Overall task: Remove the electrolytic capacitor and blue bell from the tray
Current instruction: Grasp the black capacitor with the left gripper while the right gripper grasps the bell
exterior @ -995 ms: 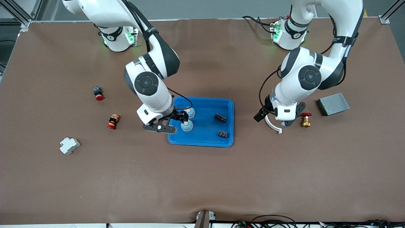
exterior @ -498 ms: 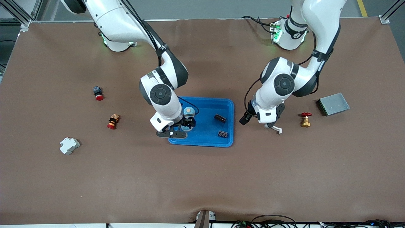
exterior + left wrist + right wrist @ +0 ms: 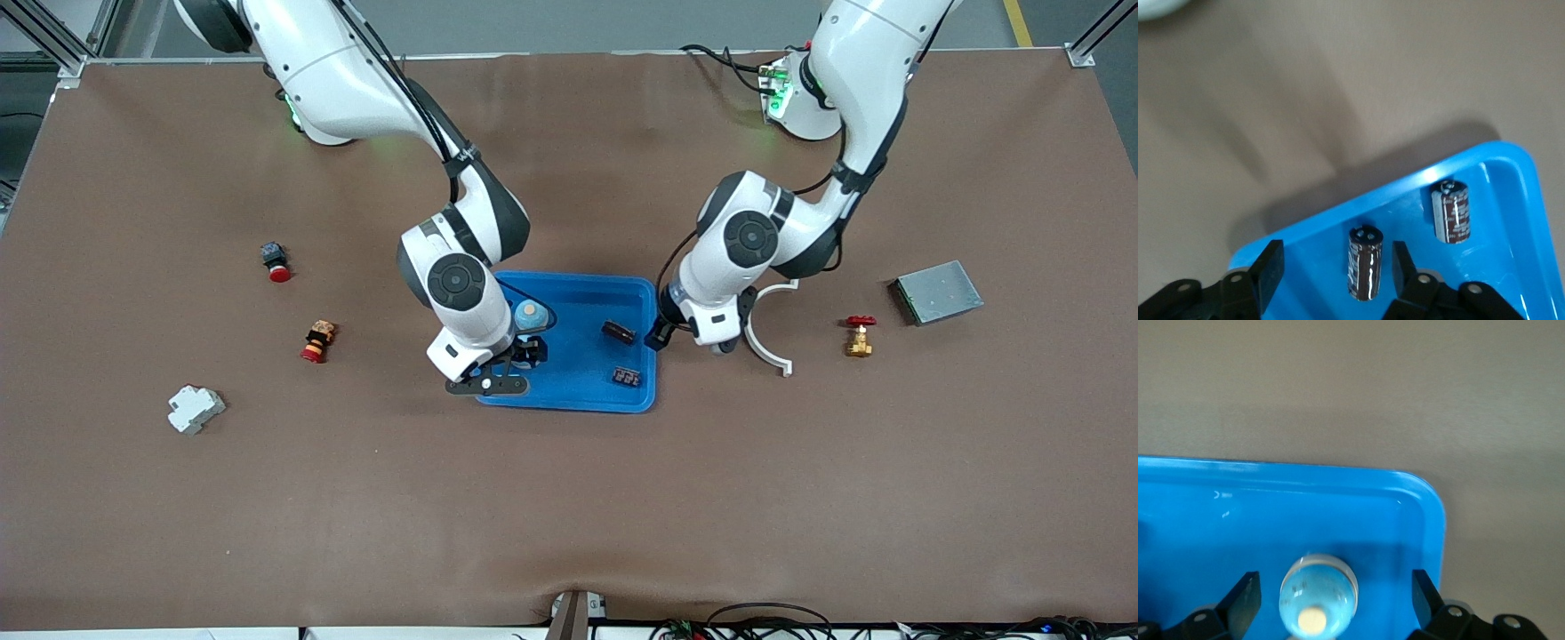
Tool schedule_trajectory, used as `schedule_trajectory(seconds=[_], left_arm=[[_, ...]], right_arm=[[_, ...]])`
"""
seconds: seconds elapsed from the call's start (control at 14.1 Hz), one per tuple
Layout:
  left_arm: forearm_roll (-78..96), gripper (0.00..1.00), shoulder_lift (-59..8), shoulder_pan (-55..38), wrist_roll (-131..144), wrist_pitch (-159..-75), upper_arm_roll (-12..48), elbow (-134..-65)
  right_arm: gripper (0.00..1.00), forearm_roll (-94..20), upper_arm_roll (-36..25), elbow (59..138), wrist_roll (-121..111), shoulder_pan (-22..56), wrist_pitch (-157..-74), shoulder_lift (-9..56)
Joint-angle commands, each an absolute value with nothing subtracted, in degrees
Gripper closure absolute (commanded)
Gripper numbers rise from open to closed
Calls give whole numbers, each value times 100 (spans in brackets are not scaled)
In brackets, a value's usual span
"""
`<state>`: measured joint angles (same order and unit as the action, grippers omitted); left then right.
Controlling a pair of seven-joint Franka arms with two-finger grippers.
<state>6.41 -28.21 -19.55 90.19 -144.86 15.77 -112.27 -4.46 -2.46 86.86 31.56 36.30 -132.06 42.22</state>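
Tray (image 3: 582, 398) under both my hands: right hand (image 3: 1335, 600) spread wide astride bell (image 3: 1318, 595); left hand (image 3: 1333, 267) spread astride capacitor (image 3: 1365, 263), gripping nothing.

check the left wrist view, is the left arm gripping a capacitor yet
No, the left gripper has its jaws open, and the nearer capacitor lies in the blue tray between them, untouched.

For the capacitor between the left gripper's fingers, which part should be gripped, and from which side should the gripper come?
Grip the capacitor across the middle of its round body, coming straight down from above. It lies on its side on the floor of the blue tray, so its long curved sides face the fingers. The left gripper is open with one finger on each side. The second capacitor lies apart, so it likely will not interfere.
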Motion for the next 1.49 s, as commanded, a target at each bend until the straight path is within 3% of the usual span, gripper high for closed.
schedule_trajectory(seconds=[0.0, 0.36, 0.85, 1.0, 1.21, 1.42], left_arm=[[729, 32, -2970, -2127, 9271, -14634, 1565, -11145], [703, 44, -3330, -2355, 9685, -14852, 1564, -10855], [659, 49, -3814, -2478, 9747, -15056, 1512, -10565], [659, 65, -3858, -2487, 9747, -15056, 1512, -10547], [650, 100, -3867, -2479, 9738, -15056, 1494, -10547], [598, 100, -3570, -2540, 9756, -14855, 1310, -10556]], right_arm=[[0, -466, -255, 8552, 3076, 3682, -13324, 4412], [0, -492, -255, 8543, 3102, 3805, -13324, 4447], [0, -483, -255, 8631, 3085, 3920, -13236, 4447], [0, -483, -255, 8683, 2928, 3859, -13236, 4439], [0, -483, -264, 8798, 2865, 3858, -13245, 4421], [0, -483, -264, 8807, 2874, 3858, -13298, 4438]])
